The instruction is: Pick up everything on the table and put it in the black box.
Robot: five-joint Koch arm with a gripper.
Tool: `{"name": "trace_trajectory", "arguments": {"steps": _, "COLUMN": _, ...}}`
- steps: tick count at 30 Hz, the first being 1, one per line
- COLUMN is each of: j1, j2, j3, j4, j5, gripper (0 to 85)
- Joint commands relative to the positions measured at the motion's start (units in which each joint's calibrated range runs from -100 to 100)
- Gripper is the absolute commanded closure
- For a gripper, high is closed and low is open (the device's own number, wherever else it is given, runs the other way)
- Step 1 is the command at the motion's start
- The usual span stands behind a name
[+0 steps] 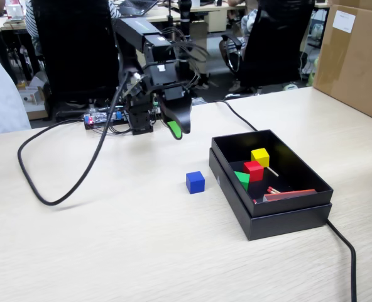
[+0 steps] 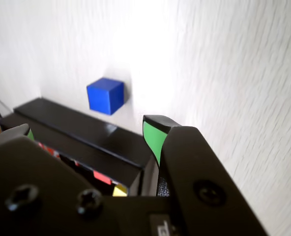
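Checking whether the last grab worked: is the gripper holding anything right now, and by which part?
Nothing is held. The gripper is open and empty above the table; the blue cube sits untouched.

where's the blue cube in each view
Fixed view: the blue cube sits on the table just left of the black box, apart from it.
Wrist view: the blue cube is upper left of centre, just beyond the box's wall, above the claw.
Shared landmark: the black box, right beside the cube in both.
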Motion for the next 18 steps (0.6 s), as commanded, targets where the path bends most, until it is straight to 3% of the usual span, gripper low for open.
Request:
{"name": "trace_trajectory", "arguments": {"steps": 1, "j1": -0.8, "j2": -6.0, "j3": -2.3, "j4": 5.4, "j5": 0.5, "gripper": 39.8}}
{"name": "trace_trajectory", "arguments": {"steps": 7, "j1": -0.9, "j2": -8.4, "j3": -8.5, "j4": 6.5, "j5": 1.2, "gripper": 39.2}}
{"name": "trace_trajectory", "arguments": {"steps": 14, "j1": -0.9, "j2": -0.2, "j3": -1.2, "j4": 5.6, "j5": 1.6, "gripper": 39.4}}
{"name": "trace_trajectory", "arguments": {"steps": 18, "j1": -0.5, "j2": 7.9, "j3": 7.3, "j4": -1.1, "j5": 1.7, "gripper": 39.5}}
